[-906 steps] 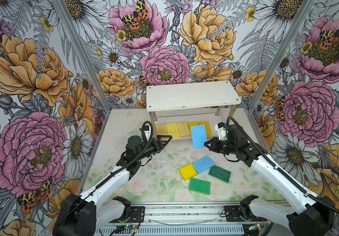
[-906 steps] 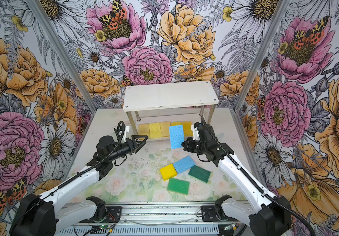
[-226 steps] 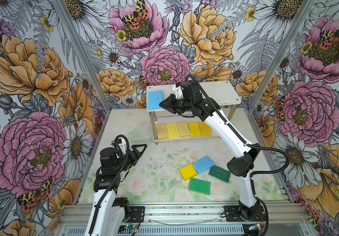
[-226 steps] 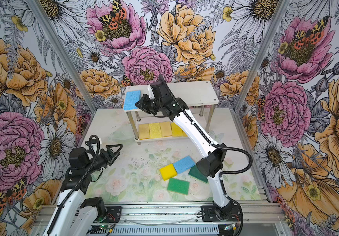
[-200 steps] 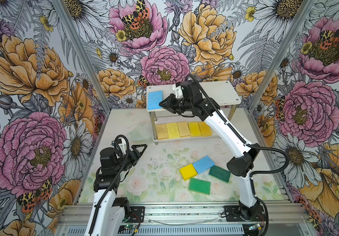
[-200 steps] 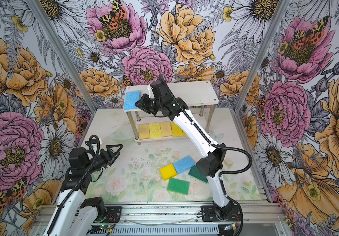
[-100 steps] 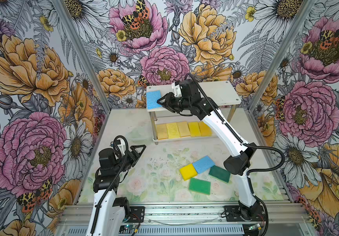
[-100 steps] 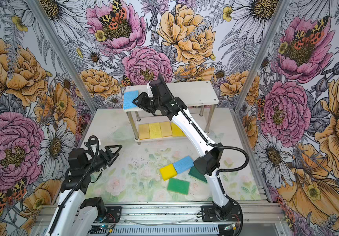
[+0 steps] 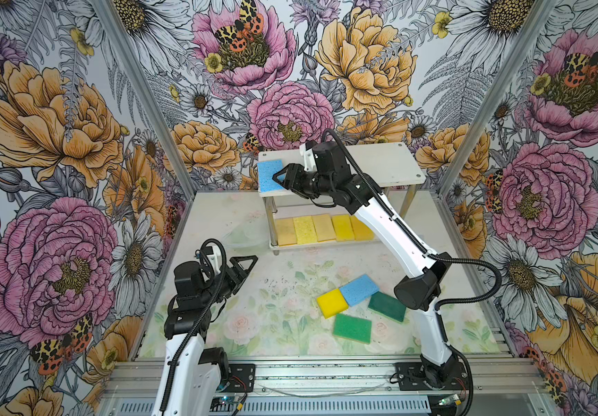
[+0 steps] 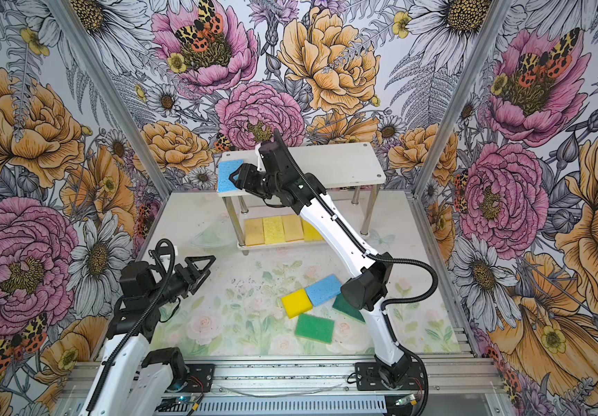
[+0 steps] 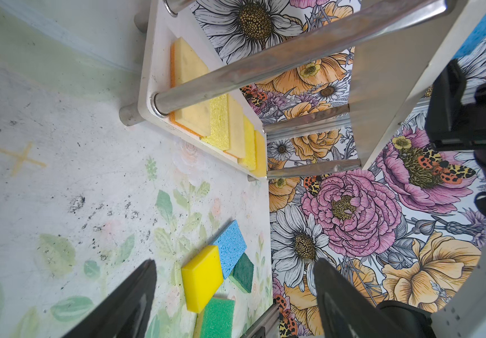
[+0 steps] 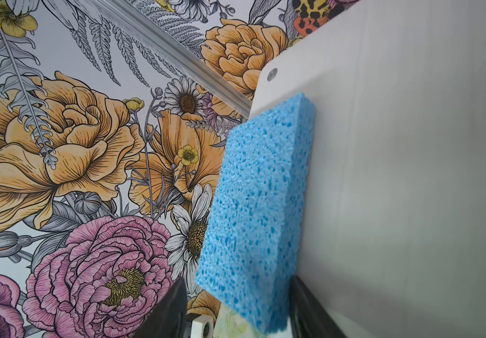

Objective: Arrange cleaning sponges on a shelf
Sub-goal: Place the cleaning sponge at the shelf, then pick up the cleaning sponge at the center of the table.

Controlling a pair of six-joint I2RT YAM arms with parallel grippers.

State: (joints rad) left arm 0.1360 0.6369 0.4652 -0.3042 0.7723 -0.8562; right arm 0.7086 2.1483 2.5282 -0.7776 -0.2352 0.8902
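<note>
Right wrist | blue sponge [image 12: 259, 190] porous, flat on shelf [image 12: 397, 175] corner | right jaws parted, left jaws spread

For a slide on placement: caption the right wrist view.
Open right gripper flanks a blue sponge lying at one end of the white top of the shelf.

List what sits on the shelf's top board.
One blue sponge lies flat at its end, the right hand open around the sponge's edge. The arm hides part of the board; elsewhere it looks bare.
</note>
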